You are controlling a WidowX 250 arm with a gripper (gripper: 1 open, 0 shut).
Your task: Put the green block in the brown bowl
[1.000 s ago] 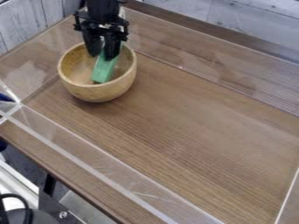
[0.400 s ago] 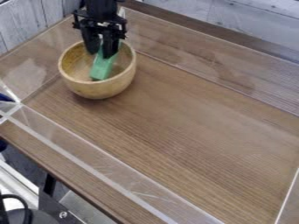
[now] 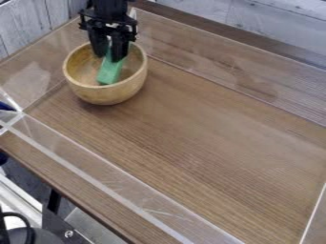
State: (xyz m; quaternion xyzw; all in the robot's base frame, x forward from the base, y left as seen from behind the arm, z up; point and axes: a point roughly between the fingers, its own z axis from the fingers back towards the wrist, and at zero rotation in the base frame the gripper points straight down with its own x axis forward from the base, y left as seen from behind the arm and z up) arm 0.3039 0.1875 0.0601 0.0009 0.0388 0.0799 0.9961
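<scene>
Holding green block (image 3: pixel 112 70) inside brown bowl (image 3: pixel 84 90)

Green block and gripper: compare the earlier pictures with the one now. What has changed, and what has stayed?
Hardly anything. The gripper still holds the green block tilted inside the brown bowl; at most the block sits slightly deeper. It has not been released. The bowl has shifted a little toward the back; the wooden table is unchanged.
</scene>
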